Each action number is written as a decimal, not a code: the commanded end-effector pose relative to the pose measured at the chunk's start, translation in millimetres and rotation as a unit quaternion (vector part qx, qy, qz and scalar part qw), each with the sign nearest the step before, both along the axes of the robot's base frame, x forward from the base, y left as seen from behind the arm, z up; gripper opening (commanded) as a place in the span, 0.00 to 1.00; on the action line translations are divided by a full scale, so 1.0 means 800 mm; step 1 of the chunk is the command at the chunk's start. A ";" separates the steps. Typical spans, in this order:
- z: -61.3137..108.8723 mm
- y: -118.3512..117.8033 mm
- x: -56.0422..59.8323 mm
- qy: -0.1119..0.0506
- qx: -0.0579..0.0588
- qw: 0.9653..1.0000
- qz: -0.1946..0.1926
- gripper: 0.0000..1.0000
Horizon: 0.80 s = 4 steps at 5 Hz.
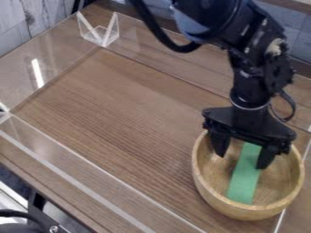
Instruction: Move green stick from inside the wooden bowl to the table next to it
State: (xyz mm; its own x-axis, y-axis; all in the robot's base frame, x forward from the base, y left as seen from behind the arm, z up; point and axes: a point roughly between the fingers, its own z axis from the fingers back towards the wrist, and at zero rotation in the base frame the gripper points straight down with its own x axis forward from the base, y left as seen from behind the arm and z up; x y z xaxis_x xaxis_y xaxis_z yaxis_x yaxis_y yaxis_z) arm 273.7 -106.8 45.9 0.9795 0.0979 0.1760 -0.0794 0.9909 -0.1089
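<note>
A bright green stick (246, 178) lies flat inside the wooden bowl (209, 176) at the table's front right corner. My black gripper (248, 152) hangs over the far part of the bowl, open, its two fingers standing either side of the stick's far end. Nothing is gripped between them. The stick's upper end is partly hidden behind the fingers. The brown wood-grain table (122, 109) spreads to the left of the bowl.
Clear plastic walls (49, 150) line the table's left and front edges. A small clear plastic stand (97, 30) sits at the far left corner. My black arm (219, 27) reaches in from the top.
</note>
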 end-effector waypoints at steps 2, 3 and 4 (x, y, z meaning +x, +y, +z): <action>0.017 0.001 0.025 -0.022 -0.008 0.998 -0.067 1.00; 0.005 -0.003 0.015 -0.019 -0.006 0.999 -0.046 1.00; -0.007 -0.009 0.005 -0.018 -0.004 0.999 -0.026 1.00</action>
State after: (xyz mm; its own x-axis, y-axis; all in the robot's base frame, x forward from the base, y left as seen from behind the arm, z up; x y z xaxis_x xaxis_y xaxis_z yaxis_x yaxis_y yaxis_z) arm 274.1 -113.1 33.0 0.9817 0.0428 0.1853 -0.0227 0.9938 -0.1092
